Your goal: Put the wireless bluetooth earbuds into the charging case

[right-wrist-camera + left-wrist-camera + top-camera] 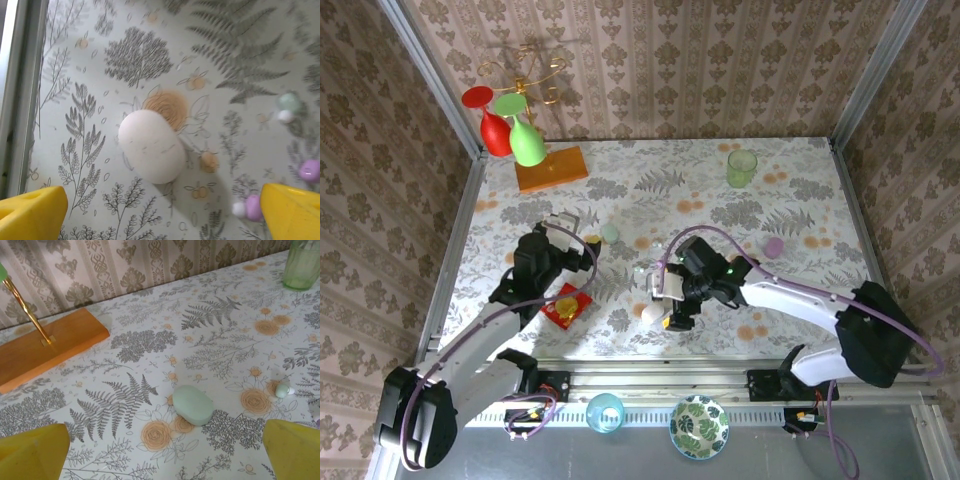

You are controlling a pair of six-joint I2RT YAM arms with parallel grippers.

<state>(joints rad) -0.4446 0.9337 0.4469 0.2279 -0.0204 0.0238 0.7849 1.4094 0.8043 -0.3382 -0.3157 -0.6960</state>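
When we look from above, the left hand (582,230) and right hand (660,310) hang over the surface (800,200). Our left wrist shows it spread, a green case (193,404) and green earbud (283,390) ahead. Our right, spread too, should softly pinch the white case (151,146).

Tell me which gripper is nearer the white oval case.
Right. The right gripper hangs close over the white case, open; the left gripper is well off to the left, open, facing the green case.

no legible text or labels
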